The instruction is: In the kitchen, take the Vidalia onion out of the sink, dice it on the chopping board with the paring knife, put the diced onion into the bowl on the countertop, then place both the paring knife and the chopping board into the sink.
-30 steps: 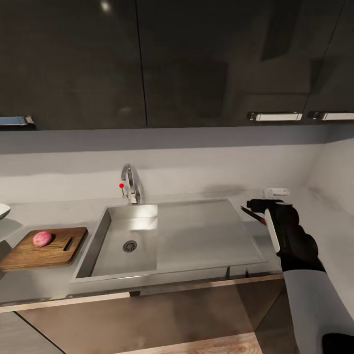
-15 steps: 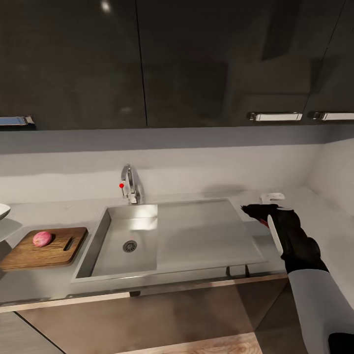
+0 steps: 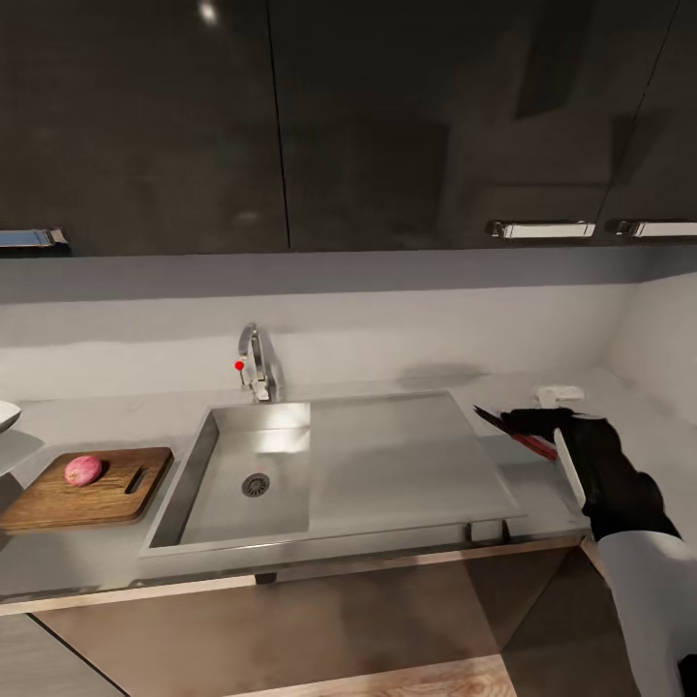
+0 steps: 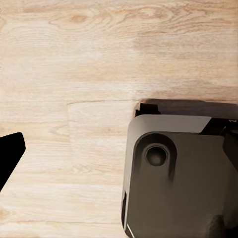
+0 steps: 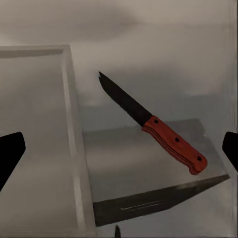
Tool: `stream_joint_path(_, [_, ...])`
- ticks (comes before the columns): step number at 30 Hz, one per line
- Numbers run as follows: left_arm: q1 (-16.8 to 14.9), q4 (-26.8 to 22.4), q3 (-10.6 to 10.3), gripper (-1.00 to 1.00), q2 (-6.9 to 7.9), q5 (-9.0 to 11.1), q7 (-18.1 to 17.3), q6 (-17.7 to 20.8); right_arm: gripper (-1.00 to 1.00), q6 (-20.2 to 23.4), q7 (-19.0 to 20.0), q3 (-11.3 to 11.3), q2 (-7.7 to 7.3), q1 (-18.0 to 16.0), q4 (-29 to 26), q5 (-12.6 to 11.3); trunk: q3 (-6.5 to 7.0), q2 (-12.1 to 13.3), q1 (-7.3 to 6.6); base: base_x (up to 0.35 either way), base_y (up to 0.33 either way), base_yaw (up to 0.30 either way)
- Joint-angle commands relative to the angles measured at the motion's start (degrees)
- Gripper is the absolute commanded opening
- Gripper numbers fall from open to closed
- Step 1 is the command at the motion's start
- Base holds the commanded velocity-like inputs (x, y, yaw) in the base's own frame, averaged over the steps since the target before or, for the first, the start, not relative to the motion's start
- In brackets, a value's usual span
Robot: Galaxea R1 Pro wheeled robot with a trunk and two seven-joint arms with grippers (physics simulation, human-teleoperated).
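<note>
With the Vidalia onion (image 3: 83,469) already whole on the chopping board (image 3: 58,500) left of the sink (image 3: 227,479), I hover my spread right gripper (image 3: 530,422) over the ungrasped paring knife (image 5: 151,123) right of the sink; dicing, bowl, cleanup remain.

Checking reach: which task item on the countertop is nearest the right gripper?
The red-handled, dark-bladed paring knife, lying right of the steel sink, beneath the right gripper.

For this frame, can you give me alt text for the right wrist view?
A paring knife with a red handle and dark pointed blade lies on the grey countertop beside the raised edge of the sink. The right gripper's two dark fingertips sit wide apart at opposite edges of the picture, open, touching nothing.
</note>
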Motion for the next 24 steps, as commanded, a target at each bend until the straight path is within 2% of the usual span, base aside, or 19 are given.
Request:
stream_joint_path(1, [-0.1, 0.3, -0.5, 1.00, -0.02, 0.5, 0.0, -0.4, 1.00, 0.2, 0.7, -1.1, -0.48, 0.0, 0.3, 0.6, -0.13, -0.1, 0.04, 0.000, 0.000, 0.000])
stream_joint_path(6, [-0.1, 0.3, -0.5, 1.00, -0.04, 0.5, 0.0, -0.4, 1.00, -0.7, 0.9, -4.3, -0.97, 0.0, 1.7, 0.6, -0.13, -0.1, 0.04, 0.000, 0.000, 0.000])
stream_joint_path(8, [-0.1, 0.3, -0.5, 1.00, -0.05, 0.5, 0.0, -0.4, 1.00, -1.1, 0.9, -4.8, -1.02, 0.0, 1.9, 0.6, -0.13, -0.1, 0.04, 0.000, 0.000, 0.000])
stream_joint_path(19, [-0.1, 0.3, -0.5, 1.00, -0.09, 0.5, 0.0, 0.9, 1.00, -1.5, 0.9, -5.3, -2.11, 0.0, 2.3, 0.7, -0.40, -0.1, 0.04, 0.000, 0.000, 0.000])
stream_joint_path(24, [-0.1, 0.3, -0.5, 1.00, -0.10, 0.5, 0.0, 1.3, 1.00, -1.5, 0.9, -5.3, -2.19, 0.0, 2.6, 0.7, -0.69, -0.1, 0.04, 0.000, -0.113, 0.000])
